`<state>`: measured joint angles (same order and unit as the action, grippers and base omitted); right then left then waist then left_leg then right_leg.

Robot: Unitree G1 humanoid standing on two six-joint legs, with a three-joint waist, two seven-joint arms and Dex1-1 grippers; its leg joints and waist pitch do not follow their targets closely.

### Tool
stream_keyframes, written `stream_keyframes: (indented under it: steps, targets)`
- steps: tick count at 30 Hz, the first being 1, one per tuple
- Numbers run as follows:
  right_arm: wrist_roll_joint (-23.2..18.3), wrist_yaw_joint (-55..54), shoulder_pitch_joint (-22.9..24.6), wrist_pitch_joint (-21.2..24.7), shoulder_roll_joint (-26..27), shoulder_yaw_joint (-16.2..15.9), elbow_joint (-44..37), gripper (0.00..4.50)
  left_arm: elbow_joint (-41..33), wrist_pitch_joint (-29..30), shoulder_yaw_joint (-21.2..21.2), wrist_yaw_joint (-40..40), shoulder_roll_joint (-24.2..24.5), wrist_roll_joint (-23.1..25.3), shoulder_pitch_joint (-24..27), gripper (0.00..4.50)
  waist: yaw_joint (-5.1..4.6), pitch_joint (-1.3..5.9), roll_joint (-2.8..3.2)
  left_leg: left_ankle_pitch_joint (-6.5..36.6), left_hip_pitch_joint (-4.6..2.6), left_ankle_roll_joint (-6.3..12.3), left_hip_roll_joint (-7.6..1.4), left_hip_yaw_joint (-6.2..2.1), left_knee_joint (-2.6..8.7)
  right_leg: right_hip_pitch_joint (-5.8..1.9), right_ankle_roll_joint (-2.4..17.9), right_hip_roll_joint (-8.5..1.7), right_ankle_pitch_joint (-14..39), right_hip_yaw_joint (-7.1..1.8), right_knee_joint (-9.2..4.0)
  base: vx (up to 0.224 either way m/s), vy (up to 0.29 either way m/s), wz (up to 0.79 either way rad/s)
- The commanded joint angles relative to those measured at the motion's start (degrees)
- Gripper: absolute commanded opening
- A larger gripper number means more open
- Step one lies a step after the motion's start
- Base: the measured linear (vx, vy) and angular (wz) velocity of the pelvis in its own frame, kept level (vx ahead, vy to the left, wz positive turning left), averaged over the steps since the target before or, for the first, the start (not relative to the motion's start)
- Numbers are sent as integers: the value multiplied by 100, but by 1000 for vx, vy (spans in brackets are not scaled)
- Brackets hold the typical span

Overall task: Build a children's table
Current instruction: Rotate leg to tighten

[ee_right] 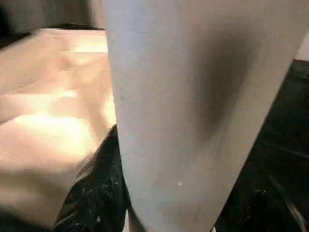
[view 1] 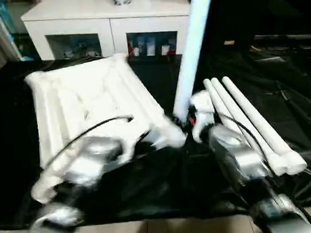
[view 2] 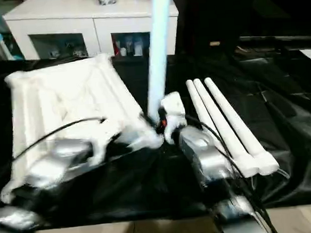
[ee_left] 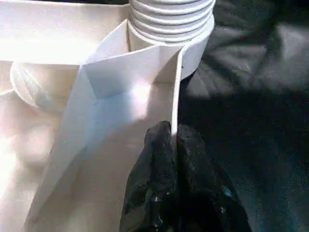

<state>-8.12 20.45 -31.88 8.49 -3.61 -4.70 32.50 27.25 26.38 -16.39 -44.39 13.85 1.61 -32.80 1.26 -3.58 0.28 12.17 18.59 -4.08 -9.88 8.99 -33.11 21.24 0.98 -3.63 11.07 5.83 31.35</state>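
Observation:
The children's table's white tabletop (view 1: 84, 95) lies ribbed side up on the black sheet, left of centre. One white leg (view 1: 190, 44) stands upright at its near right corner socket (ee_left: 193, 53), threaded end (ee_left: 171, 19) in the socket. My right gripper (view 1: 190, 120) is shut on this leg low down; a black finger (ee_right: 96, 193) shows beside the tube (ee_right: 193, 106). My left gripper (ee_left: 172, 131) is shut on the tabletop's thin rim wall just by that corner. Three more legs (view 1: 252, 123) lie side by side on the right.
A white cabinet with glass doors (view 1: 111, 15) stands behind the black-sheeted work table (view 1: 302, 79). The table's front edge runs just below my forearms, with pale floor (view 1: 153, 231) beyond. A black cable (view 1: 92, 129) loops over my left forearm.

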Motion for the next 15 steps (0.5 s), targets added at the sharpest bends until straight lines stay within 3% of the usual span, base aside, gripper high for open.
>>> stream_keyframes:
  steps: [1, 2, 3, 4, 6, 7, 8, 9, 10, 11, 12, 13, 14, 15]
  targets:
    - [52, -364, 163, 483, 238, -68, 989, 184, 307, 399, 100, 778, -278, 158, -144, 0, -118, 75, 100, 3498, -38, -103, -382, -316, 618, -108, 220, -520, 3527, -124, -550, -11, 63, -10]
    - [49, -451, 89, 475, 274, -41, 1103, 184, 333, 432, 89, 847, -355, 176, -183, 0, -129, 96, 93, 3644, -53, -122, -389, -325, 645, -125, 298, -531, 3210, -137, -535, -11, 63, -10]
    - [53, -574, -18, 479, 327, -18, 1259, 184, 339, 489, 63, 924, -472, 198, -230, 0, -119, 87, 107, 3662, -89, -123, -371, -311, 632, -91, 330, -553, 3223, -141, -570, 0, 0, 0]
    - [49, -715, -122, 483, 387, 20, 1411, 184, 344, 549, 40, 996, -589, 215, -275, 0, -157, 40, 103, 3762, -182, -110, -317, -271, 573, 15, 312, -564, 3536, -61, -697, 0, 0, 0]
    - [19, -988, -301, 501, 504, 129, 1669, 184, 361, 640, 13, 1118, -765, 245, -344, 0, -218, 11, 126, 3890, -156, -99, -317, -319, 583, -50, 136, -567, 3772, 74, -728, 0, 0, 0]
    - [12, -1053, -342, 509, 532, 159, 1727, 184, 370, 655, 10, 1144, -799, 250, -360, 0, -246, -6, 162, 4259, -140, -141, -361, -348, 667, -107, 50, -512, 3652, 134, -679, 0, 0, 0]
    - [-15, -1234, -453, 478, 617, 281, 1871, 184, 390, 707, 50, 1247, -861, 261, -392, 0, -245, 4, 197, 4567, -87, -201, -421, -362, 779, -193, 136, -487, 3212, 93, -504, 0, 0, 0]
    - [-8, -1290, -493, 463, 647, 321, 1920, 184, 382, 740, 69, 1280, -877, 273, -397, 0, -239, -5, 201, 4718, -45, -222, -450, -367, 841, -222, 188, -479, 3042, 73, -412, 0, 0, 0]
    - [14, -1352, -549, 422, 683, 371, 1995, 184, 363, 788, 79, 1327, -883, 287, -394, 0, -189, 15, 183, 4790, -8, -254, -462, -342, 896, -240, 268, -511, 2880, -47, -269, 0, 0, 0]
    - [21, -1395, -587, 393, 711, 411, 2044, 184, 343, 824, 81, 1340, -869, 293, -381, 0, -183, -15, 116, 4566, -247, -236, -306, -264, 711, 41, 196, -570, 3713, -1, -619, 0, 0, 0]
    - [46, -1422, -616, 388, 718, 413, 2074, 184, 329, 836, 84, 1345, -838, 301, -367, 0, -210, 2, 60, 4206, -340, -152, -208, -242, 543, 135, 99, -633, 4223, 42, -757, 0, 0, 0]
    - [74, -1463, -683, 345, 733, 438, 2188, 184, 327, 875, 90, 1382, -829, 305, -370, 0, -267, -51, 68, 3650, -353, -37, -110, -248, 334, 130, -197, -703, 5038, 286, -1026, 0, 0, 0]
    - [86, -1480, -719, 318, 740, 453, 2251, 184, 331, 890, 97, 1400, -817, 308, -373, 0, -352, -30, 202, 3864, -202, -85, -231, -345, 451, -127, -354, -655, 4654, 507, -932, 0, 0, 0]
    - [81, -1487, -747, 282, 748, 477, 2303, 184, 335, 900, 105, 1405, -805, 308, -376, 0, -181, 13, 366, 4940, 401, -182, -548, -454, 1036, -759, -1, -472, 2571, 174, 349, 64, 21, -22]
